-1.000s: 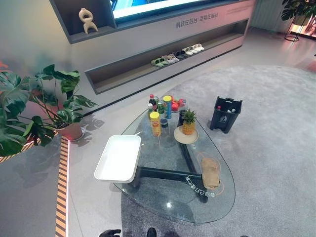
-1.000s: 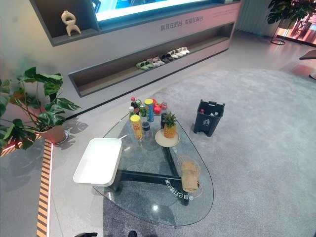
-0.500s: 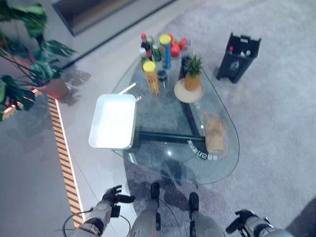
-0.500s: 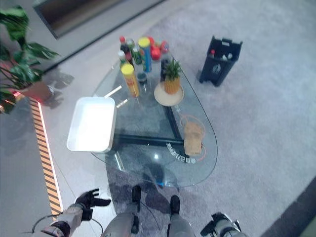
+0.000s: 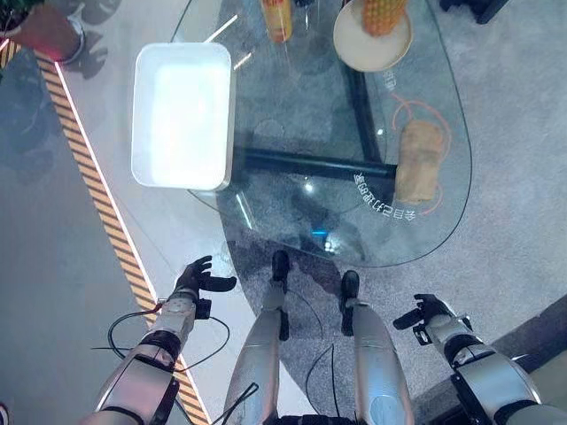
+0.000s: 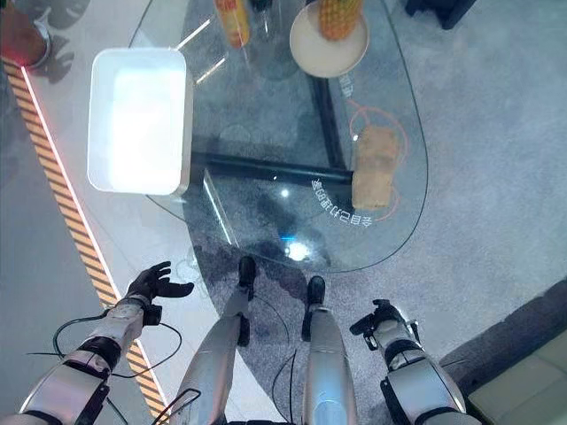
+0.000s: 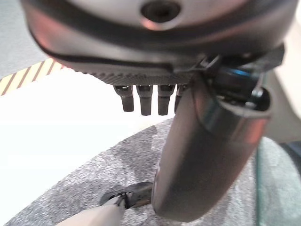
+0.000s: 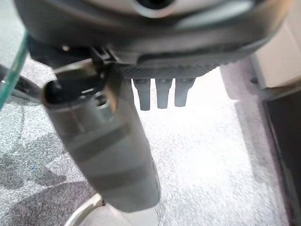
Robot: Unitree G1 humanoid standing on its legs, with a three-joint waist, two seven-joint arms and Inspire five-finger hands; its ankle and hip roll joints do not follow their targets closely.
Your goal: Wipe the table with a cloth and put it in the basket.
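Observation:
A tan folded cloth point(image 5: 419, 162) lies on the right side of the glass table point(image 5: 292, 212), inside an orange ring mark. A white rectangular basket point(image 5: 182, 115) rests on the table's left edge. My left hand point(image 5: 197, 282) hangs low over the floor, left of the table's near end, fingers spread and open, holding nothing. My right hand point(image 5: 423, 312) hangs over the carpet at the near right, fingers relaxed and empty. Both hands are well short of the cloth. In the wrist views the left thumb point(image 7: 207, 155) and right thumb point(image 8: 108, 146) stand out straight.
A pineapple on a round plate point(image 5: 372, 40) and a yellow can point(image 5: 277, 19) stand at the table's far end. A black frame point(image 5: 310, 164) runs under the glass. An orange-and-black striped strip point(image 5: 97, 195) crosses the floor on the left. Grey carpet lies under the table.
The camera has tilted further down, so the table sits higher in the picture and both arms show more. The cloth and basket have not moved on the table.

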